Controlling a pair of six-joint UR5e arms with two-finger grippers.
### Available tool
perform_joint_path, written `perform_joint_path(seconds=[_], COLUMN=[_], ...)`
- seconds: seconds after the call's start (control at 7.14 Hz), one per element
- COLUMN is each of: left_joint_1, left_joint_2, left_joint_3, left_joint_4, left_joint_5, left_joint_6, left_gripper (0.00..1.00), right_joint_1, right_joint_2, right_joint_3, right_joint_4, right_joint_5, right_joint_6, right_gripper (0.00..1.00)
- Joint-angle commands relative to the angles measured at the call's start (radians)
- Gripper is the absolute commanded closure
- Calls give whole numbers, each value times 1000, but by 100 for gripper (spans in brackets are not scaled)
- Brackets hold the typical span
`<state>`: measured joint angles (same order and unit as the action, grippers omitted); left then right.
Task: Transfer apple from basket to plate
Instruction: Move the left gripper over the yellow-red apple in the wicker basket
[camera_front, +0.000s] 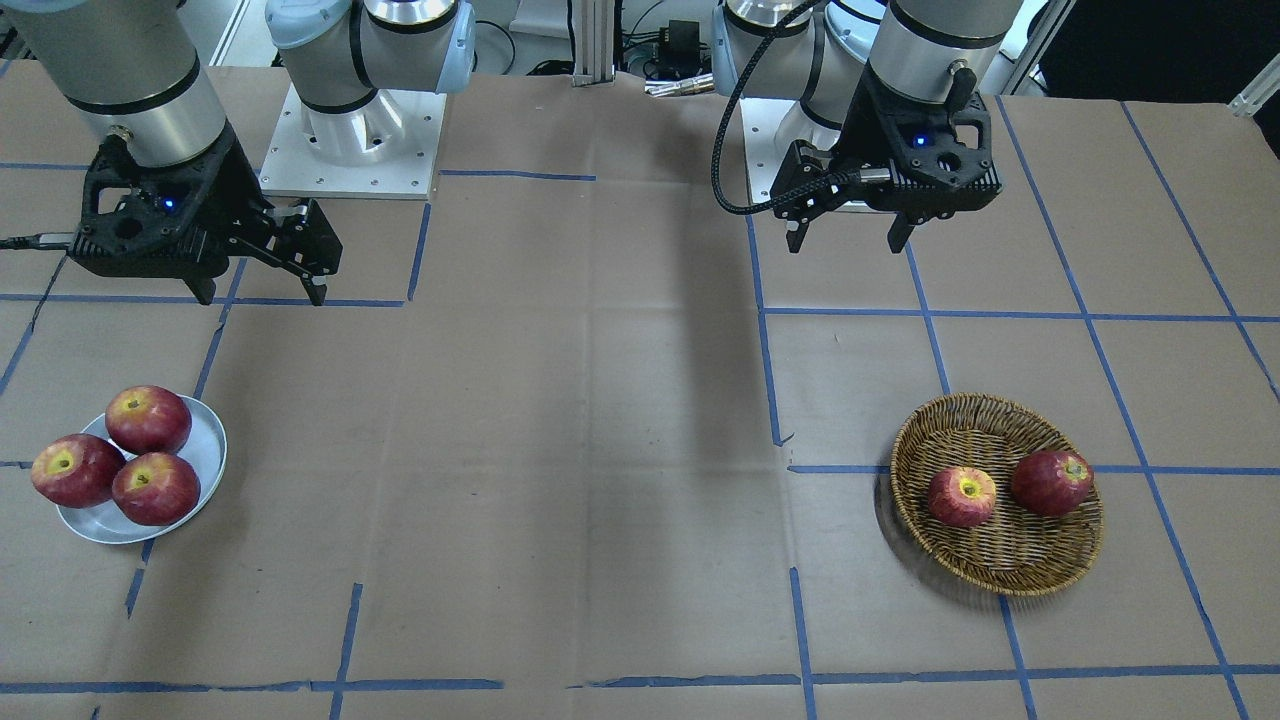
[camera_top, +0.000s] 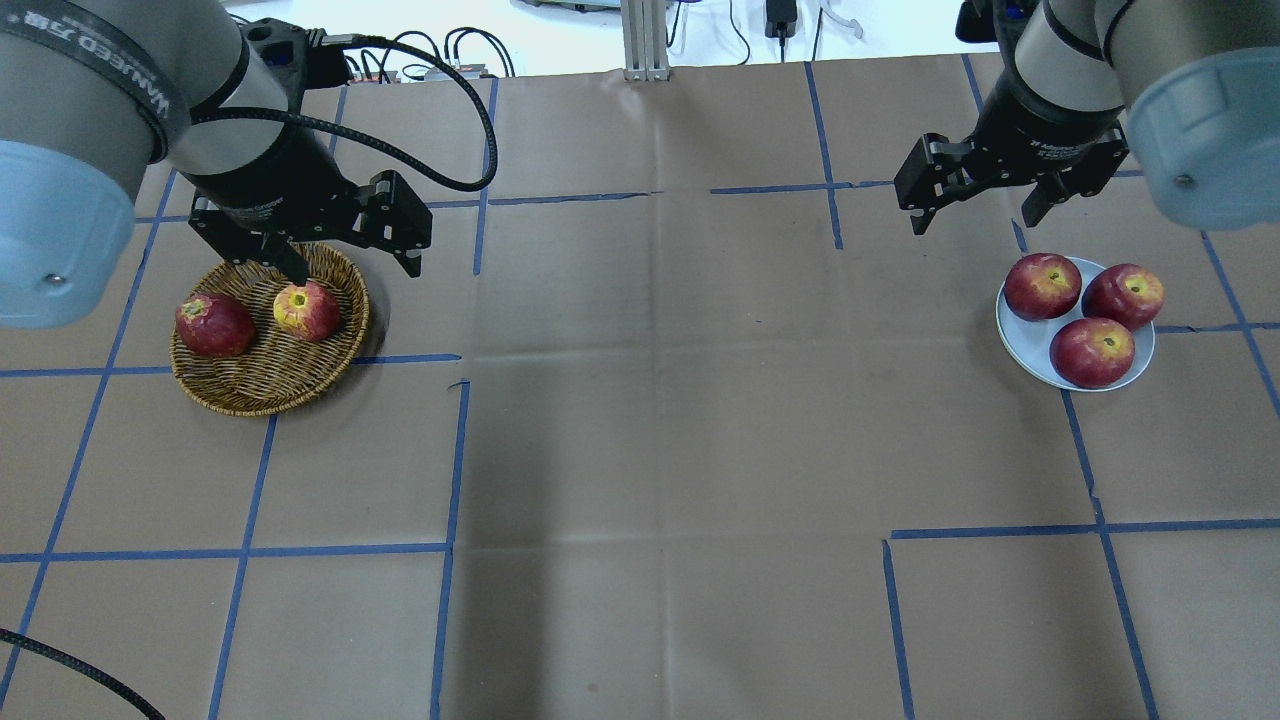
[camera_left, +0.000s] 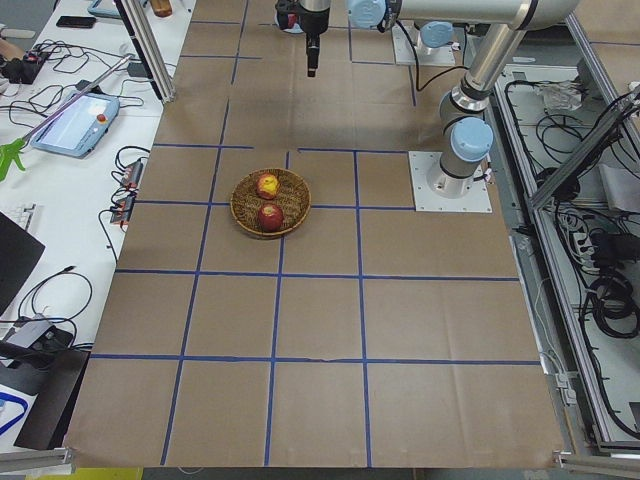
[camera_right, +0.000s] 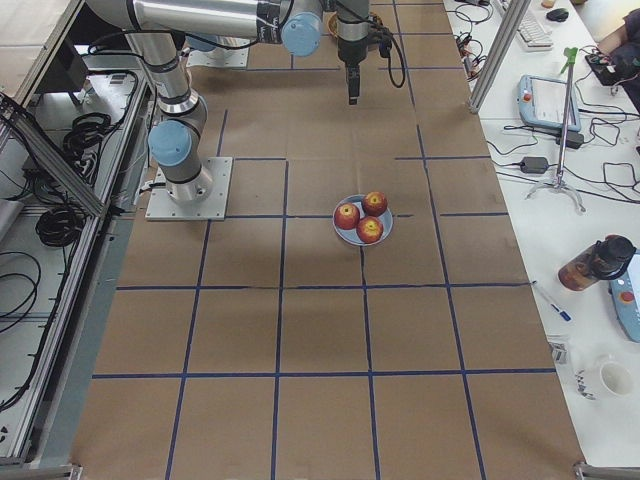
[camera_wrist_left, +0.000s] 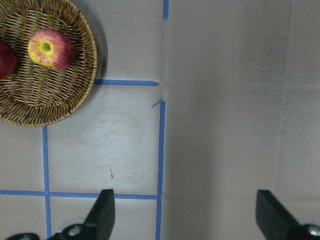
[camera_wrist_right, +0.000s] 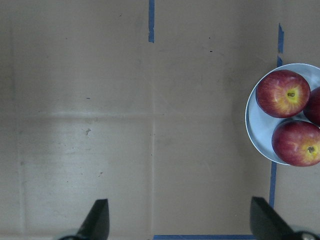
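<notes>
**A:** How far is the task, in your judgement?

**B:** I think the transfer itself is not begun. The apple (camera_front: 962, 496), the paler one with the yellow patch around its stem, lies in the basket (camera_front: 1000, 585), and nothing touches it.

**A:** Is it alone in there?

**B:** No. A darker apple (camera_front: 1052, 482) lies just beside it. The two are not touching.

**A:** And the plate?

**B:** The plate (camera_front: 205, 445) is well apart from the basket, at the other end of the surface (camera_front: 600, 450). It carries three red apples (camera_front: 148, 420), pressed close together, and one of them sits out over the rim. I would say little room is left for a fourth.

**A:** What about the arms?

**B:** The left claw (camera_front: 846, 245) is spread wide and holds nothing. It hangs above the surface on the robot's side of the basket, not over the apple. In its wrist view the basket is off in the upper corner. The right claw (camera_front: 262, 296) is also wide and empty, and it hangs near the plate on the robot's side.

**A:** So what is left?

**B:** Everything, as I see it: to reach the apple, grip it, carry it across and set it on the plate.
</notes>
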<state>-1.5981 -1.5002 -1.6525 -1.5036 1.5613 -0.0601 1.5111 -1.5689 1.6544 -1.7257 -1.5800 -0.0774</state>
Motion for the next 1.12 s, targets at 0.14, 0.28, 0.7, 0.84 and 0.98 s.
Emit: perform_joint_path(seconds=[0.14,0.28,0.7,0.84,0.98], left_joint_1=[0,0,1,1,1], left_joint_2=[-2,0,-3,-6,-6], left_joint_3=[-1,-1,-3,-3,-3], left_joint_4=[2,2,2,3,3], left_joint_5=[2,6,6,5,5], left_joint_6=[0,0,0,0,0], left_gripper=[1,1,1,1,1], right_joint_1=[0,1,6,12,17], right_joint_2=[-2,-2,-8,-20,-16], right_joint_3=[1,1,1,-2,-14], right_joint_4=[8,9,11,17,17], right_joint_5=[3,5,6,6,9], right_joint_6=[-2,-2,-2,1,4], right_gripper=[0,0,0,0,0])
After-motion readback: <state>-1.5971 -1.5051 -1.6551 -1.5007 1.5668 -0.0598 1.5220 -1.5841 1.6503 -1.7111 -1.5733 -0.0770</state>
